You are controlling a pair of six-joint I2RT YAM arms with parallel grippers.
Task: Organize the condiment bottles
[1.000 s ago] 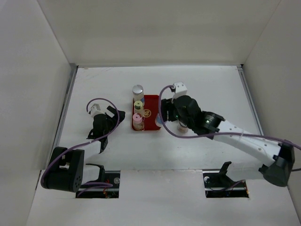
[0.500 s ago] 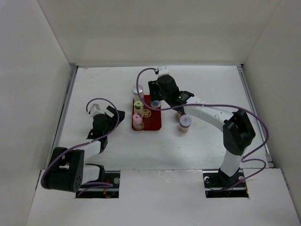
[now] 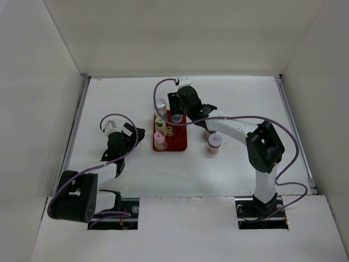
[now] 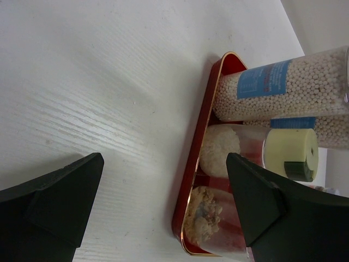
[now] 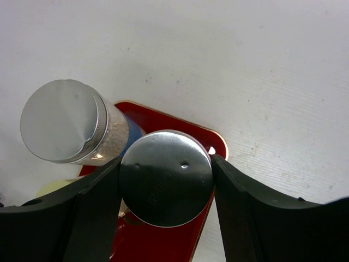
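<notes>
Top external view: red tray (image 3: 180, 143) sits mid-table (image 3: 109, 98) with three condiment bottles lined along its left edge: silver-capped bottle (image 3: 160, 103) at the far end, yellow-green-capped bottle (image 3: 160, 122) in the middle, pink-capped jar (image 3: 159, 137) nearest. Over the tray's far right part, right gripper (image 3: 177, 115) is clamped on a fourth, the held bottle (image 3: 178, 118), just beside the silver-capped bottle. Right wrist view: both fingers (image 5: 87, 213) press the sides of its round silver cap, which hangs over the tray's corner; cannot tell whether its base rests on the tray. Two loose jars (image 3: 214, 141), the nearer with a pale cap, stand on the table right of the tray, apart from it, the farther partly hidden by the right arm; contents not readable. Low by the table left of the tray, left gripper (image 3: 137, 132) has its jaws spread wide with nothing between them. Left wrist view, contents: silver-capped bottle packed with small white beads, blue label; a second bead-filled, blue-labelled bottle right behind it; yellow-green-capped bottle holds white grains in its lower part; pink-capped jar holds pale brownish clumps
</notes>
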